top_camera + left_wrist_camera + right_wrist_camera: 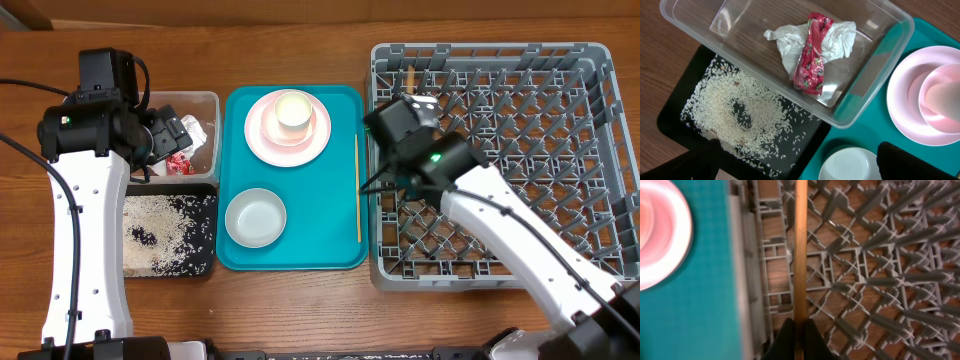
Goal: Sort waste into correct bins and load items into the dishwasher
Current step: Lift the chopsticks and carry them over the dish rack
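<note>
My left gripper (168, 135) hangs open and empty over the clear tub (205, 98); its fingers (800, 170) show only at the bottom corners of the left wrist view. In the tub (865, 75) lie the white napkin (785, 47) and the red-and-white wrapper (812, 55). Rice (735, 105) covers the black tray (807, 150). My right gripper (800, 335) is shut on a wooden chopstick (801, 240) above the left side of the grey rack (865, 270). In the overhead view this gripper (408, 102) is over the rack (490, 48).
The teal tray (320, 235) holds a white plate (255, 135) with a pink dish (315, 128) and a white cup (294, 108) stacked on it, a pale grey bowl (255, 217), and a second chopstick (357, 185) along its right edge.
</note>
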Controlling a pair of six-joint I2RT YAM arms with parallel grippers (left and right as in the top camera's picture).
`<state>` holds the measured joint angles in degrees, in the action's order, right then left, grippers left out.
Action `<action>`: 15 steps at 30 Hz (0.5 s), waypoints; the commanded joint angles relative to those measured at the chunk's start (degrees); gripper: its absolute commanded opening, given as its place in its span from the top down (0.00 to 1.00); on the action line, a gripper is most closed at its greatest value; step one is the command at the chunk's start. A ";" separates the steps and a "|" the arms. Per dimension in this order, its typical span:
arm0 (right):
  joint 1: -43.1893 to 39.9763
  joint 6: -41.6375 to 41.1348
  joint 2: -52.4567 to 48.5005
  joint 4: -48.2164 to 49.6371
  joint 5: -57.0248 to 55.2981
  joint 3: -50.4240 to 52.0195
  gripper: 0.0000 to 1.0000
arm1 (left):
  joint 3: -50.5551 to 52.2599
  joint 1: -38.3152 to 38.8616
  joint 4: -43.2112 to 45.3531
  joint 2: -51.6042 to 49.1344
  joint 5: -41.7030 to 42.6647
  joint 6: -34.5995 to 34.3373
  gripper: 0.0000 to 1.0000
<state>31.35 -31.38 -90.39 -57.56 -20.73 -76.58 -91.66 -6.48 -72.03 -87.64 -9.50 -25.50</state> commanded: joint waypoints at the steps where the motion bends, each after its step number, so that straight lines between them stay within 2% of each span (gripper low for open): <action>1: -5.01 5.77 -0.17 3.52 8.76 5.25 0.96 | -0.63 -0.13 0.07 0.55 -0.52 0.66 0.00; 3: -7.82 10.80 -0.17 6.34 17.70 8.04 0.96 | -0.63 -0.13 0.07 0.55 -0.52 0.66 0.00; 9: -9.57 13.90 -0.20 6.43 17.62 8.70 0.89 | -0.63 -0.13 0.07 0.55 -0.55 0.66 0.00; 14: -9.57 14.25 -0.20 6.43 16.57 8.70 0.65 | -0.63 -0.13 0.07 0.55 -0.52 0.66 0.00; 15: -9.57 14.25 -0.20 6.47 16.57 8.70 0.63 | -0.63 -0.13 0.07 0.55 -0.52 0.66 0.00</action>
<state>22.11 -19.25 -90.72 -51.46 -4.80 -67.94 -91.66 -6.48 -72.03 -87.64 -9.50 -25.50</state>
